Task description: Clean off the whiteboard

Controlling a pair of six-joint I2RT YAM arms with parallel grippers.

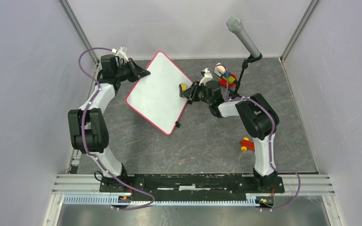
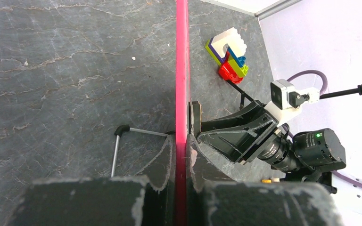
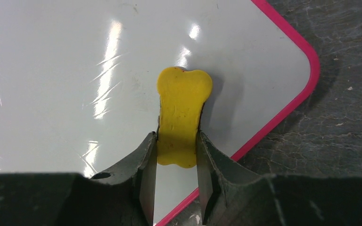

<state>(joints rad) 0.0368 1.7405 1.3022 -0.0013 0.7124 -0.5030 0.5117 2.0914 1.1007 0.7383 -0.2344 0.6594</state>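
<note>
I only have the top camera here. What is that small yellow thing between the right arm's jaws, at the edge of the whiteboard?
Observer: The right wrist view shows a yellow bone-shaped eraser. The right jaws pinch its near end, over the face of the white, pink-framed whiteboard.
Operator: Any writing near it?
Observer: None on the patch that view shows, only glare streaks. The eraser is close to a rounded corner.
Operator: Is the left arm actually gripping the board?
Observer: Yes. The left wrist view looks along the board's pink frame, with the left jaws shut on it, one on each side.
</note>
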